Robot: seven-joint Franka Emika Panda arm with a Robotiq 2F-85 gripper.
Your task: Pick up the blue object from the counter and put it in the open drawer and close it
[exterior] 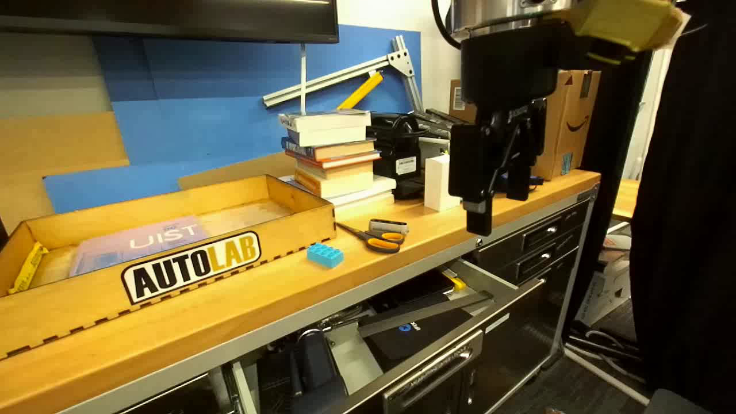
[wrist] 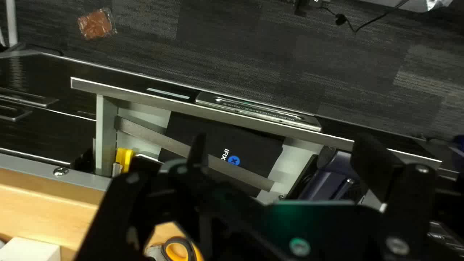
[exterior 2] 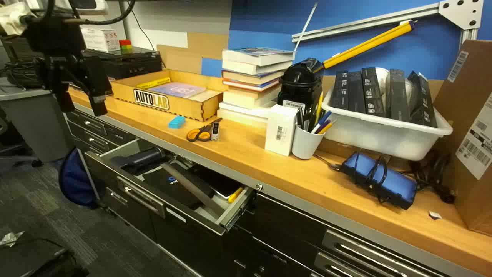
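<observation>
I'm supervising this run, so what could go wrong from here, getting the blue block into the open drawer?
The open claw might nudge the scissors, which lie close to the blue block. A grey strip slants across the drawer, so the block could perch on it and perhaps hinder closing.

The counter (exterior: 259, 290) holds a block (exterior: 325, 256) near scissors (exterior: 369, 236).

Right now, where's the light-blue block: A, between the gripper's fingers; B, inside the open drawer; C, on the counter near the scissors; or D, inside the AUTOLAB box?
C: both exterior views show the light-blue block on the counter near the scissors.
</observation>
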